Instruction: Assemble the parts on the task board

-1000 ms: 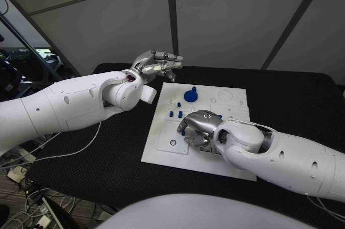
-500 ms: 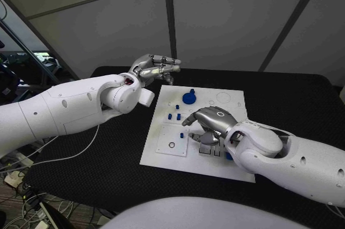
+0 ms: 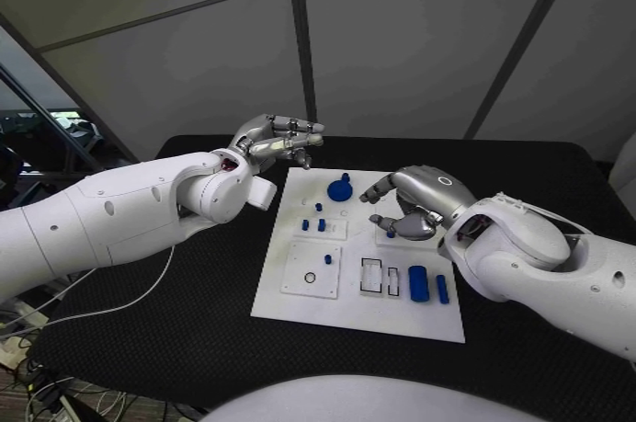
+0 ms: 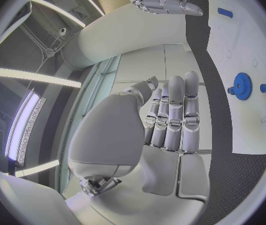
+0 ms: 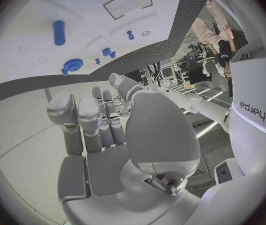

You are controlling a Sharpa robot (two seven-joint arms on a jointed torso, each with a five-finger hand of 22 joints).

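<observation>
Near edge of task board (image 3: 437,325): two blue bars (image 3: 419,283) now lie uncovered beside the rectangular slots (image 3: 371,276); 1 s ago the right hand sat directly over this zone.

Mid-board: right hand (image 3: 414,206) has lifted and pulled back toward the far half. It hovers above the board, fingers curled loosely inward, nothing visibly held. Small blue pegs (image 3: 312,225) stand left of it.

Far end: blue gear (image 3: 341,188) seated near the board's far edge, position unchanged.

Beyond the far-left corner: left hand (image 3: 275,137) raised off the table, fingers bent inward, empty, approx. as before.

Judgement: bars are not inserted; slots remain unfilled, so assembly is incomplete.
</observation>
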